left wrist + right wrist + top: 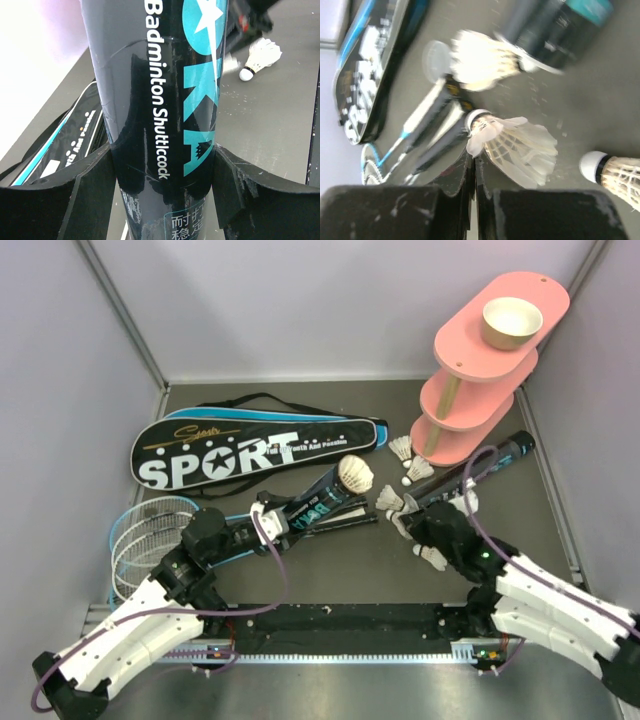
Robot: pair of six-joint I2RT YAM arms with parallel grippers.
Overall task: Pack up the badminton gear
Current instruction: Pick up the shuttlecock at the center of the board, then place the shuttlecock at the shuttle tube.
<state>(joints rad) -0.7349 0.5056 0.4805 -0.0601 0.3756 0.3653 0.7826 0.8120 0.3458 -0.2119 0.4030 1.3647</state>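
My left gripper [285, 523] is shut on a black shuttlecock tube [322, 502], which fills the left wrist view [160, 100]. A white shuttlecock [355, 475] sits at the tube's far open end. My right gripper [404, 517] is shut on a feather of a white shuttlecock [515, 145], close to the tube's mouth [560, 22]. The second black tube [490, 465] lies at the right. Loose shuttlecocks lie at the back [401, 448] and near my right arm [432, 558]. The rackets [145, 540] lie at the left. The black-and-blue SPORT bag [255, 445] lies behind them.
A pink three-tier stand [480, 370] stands at the back right with a tan bowl [511, 322] on top. Grey walls enclose the table on three sides. A black rail [340, 620] runs along the near edge between the arm bases.
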